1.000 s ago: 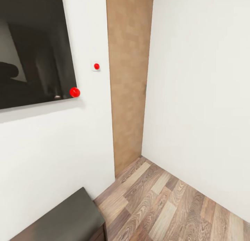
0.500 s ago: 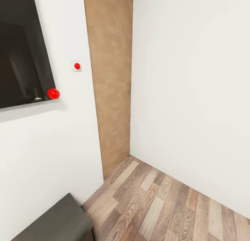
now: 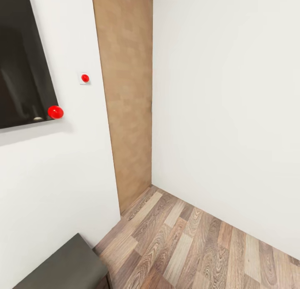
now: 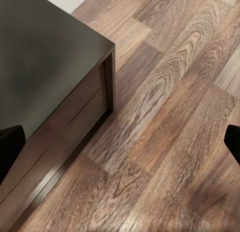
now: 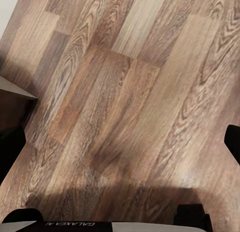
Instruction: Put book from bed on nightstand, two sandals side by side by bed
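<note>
bedroom walls (image 3: 225, 114) meet in a white corner ahead of us, wood-plank floor (image 3: 187, 247) below, a brown door (image 3: 125, 105) between them. a dark screen (image 3: 21, 60) hangs on the left wall above a low dark cabinet (image 3: 62, 268) (a red-dotted switch (image 3: 85, 78) sits nearby). our left hand (image 4: 120, 142) and right hand (image 5: 120, 142) both hang spread wide, holding nothing.

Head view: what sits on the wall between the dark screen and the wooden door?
A small white wall plate with a red button, on the white wall between the screen and the door. A red ball sits at the screen's lower corner.
</note>
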